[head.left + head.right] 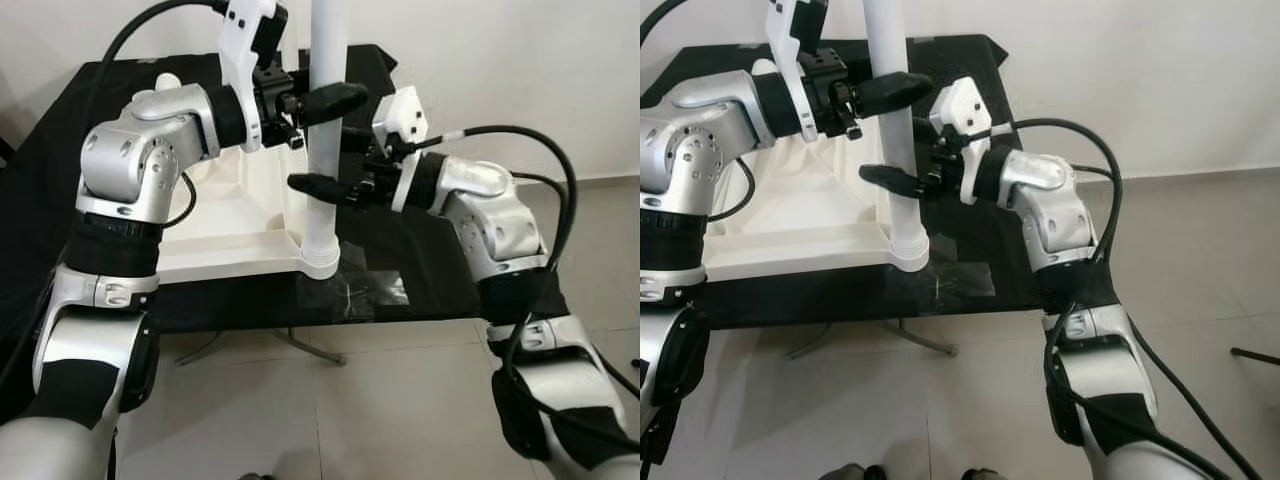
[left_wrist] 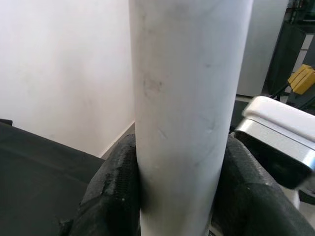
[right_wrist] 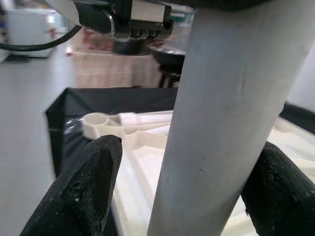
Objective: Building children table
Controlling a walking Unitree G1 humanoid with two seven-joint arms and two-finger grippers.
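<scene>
I see the white table leg (image 1: 324, 150) standing upright in the corner socket (image 1: 320, 256) of the white tabletop (image 1: 225, 225), which lies upside down on the black table (image 1: 420, 280). The leg rises out of the top of both eye views, and its foot sits in the round collar at the tabletop's near corner, close to the black table's front edge.

My left gripper (image 1: 318, 100) is on the leg high up, coming in from the tabletop side. In the left wrist view its two black fingers (image 2: 115, 189) sit tight against either side of the white tube, so I read it as clamped on the leg.

My right gripper (image 1: 325, 185) is lower on the same leg, reaching in from the other side, just under the left one. In the right wrist view its fingers (image 3: 91, 182) straddle the tube; one stands a little clear of it, the other is partly hidden behind it, so I cannot tell whether that grip is closed.

Just beside the socket, a patch of clear tape (image 1: 355, 290) lies on the black table. Beyond the leg, the right wrist view shows another empty socket ring (image 3: 98, 122) at a far corner of the tabletop.
</scene>
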